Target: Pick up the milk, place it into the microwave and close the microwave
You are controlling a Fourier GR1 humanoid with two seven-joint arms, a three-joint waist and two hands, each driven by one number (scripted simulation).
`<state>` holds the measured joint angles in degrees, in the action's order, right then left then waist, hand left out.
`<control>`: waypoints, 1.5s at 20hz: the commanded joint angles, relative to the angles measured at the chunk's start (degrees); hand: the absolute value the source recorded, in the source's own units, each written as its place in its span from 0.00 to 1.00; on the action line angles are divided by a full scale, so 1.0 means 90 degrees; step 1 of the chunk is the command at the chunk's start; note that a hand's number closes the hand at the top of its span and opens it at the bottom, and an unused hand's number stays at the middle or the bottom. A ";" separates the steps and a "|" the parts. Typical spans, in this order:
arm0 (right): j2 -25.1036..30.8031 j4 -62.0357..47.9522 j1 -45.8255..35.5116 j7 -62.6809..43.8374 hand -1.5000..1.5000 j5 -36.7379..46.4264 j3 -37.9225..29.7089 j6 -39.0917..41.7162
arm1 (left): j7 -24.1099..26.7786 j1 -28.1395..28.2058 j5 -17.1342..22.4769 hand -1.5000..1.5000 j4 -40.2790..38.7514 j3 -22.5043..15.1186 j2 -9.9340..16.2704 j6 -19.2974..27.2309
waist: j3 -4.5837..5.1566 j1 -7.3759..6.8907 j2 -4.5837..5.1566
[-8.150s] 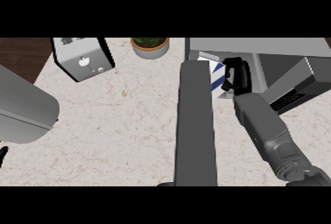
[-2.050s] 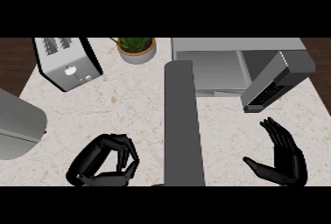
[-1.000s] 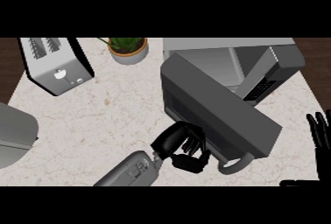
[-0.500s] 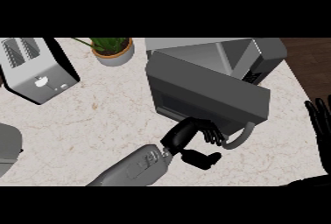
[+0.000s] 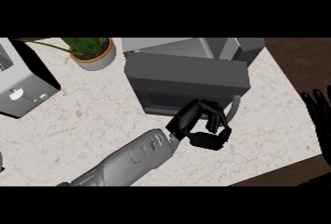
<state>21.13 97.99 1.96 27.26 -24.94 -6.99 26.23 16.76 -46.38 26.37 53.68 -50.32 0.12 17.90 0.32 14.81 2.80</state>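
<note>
The grey microwave [image 5: 194,44] stands at the back of the counter, its door [image 5: 187,78] still partly open. My left hand [image 5: 203,124] rests against the door's lower edge beside the pale handle [image 5: 234,109], fingers curled and holding nothing. My right hand [image 5: 318,118] shows at the right edge, open, fingers up, away from the microwave. The milk does not show in this view.
A potted plant [image 5: 92,52] stands left of the microwave and a toaster [image 5: 22,89] sits at the far left. The marble counter [image 5: 77,127] ends at the right, where dark wood floor [image 5: 297,61] shows.
The microwave door has swung closer to shut, with my left hand following it in. My right hand has stayed at the right edge.
</note>
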 commanded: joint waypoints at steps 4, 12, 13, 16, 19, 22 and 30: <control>0.0165 0.0244 -0.0244 -0.0310 0.00 -0.0304 -0.0020 0.0065 | 0.0150 -0.0858 0.0592 1.00 -0.0404 0.0268 -0.0013 0.0196 | -0.0010 0.0373 0.0085; 0.0465 0.0411 -0.0489 -0.0643 0.00 -0.0609 -0.0022 0.0256 | 0.0184 -0.1442 0.0972 1.00 -0.0878 0.0334 -0.0010 0.0434 | -0.0023 0.0772 0.0196; 0.0479 0.0436 -0.0497 -0.0672 0.00 -0.0660 -0.0006 0.0288 | 0.0205 -0.1555 0.1044 1.00 -0.0905 0.0405 -0.0011 0.0494 | -0.0024 0.0778 0.0179; 0.0566 0.0461 -0.0568 -0.0730 0.00 -0.0747 -0.0044 0.0332 | 0.0190 -0.1818 0.1146 1.00 -0.1122 0.0485 -0.0009 0.0504 | -0.0031 0.0913 0.0232; 0.0664 0.0390 -0.0599 -0.0879 0.00 -0.0854 -0.0073 0.0347 | 0.0166 -0.1964 0.1271 1.00 -0.1292 0.0500 -0.0007 0.0545 | -0.0035 0.0993 0.0280; 0.0764 0.0450 -0.0794 -0.0953 0.00 -0.0930 -0.0112 0.0349 | 0.0177 -0.2080 0.1354 1.00 -0.1391 0.0511 -0.0004 0.0714 | -0.0031 0.1083 0.0295; 0.1059 0.0356 -0.0912 -0.1145 0.00 -0.1138 -0.0312 0.0417 | 0.0376 -0.2038 0.1690 1.00 -0.1354 0.0537 -0.0001 0.0932 | -0.0056 0.1237 0.0294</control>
<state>29.46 101.60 -5.60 17.84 -34.26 -9.15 29.60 20.69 -59.80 41.86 44.01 -44.81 2.28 26.56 0.16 24.58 4.91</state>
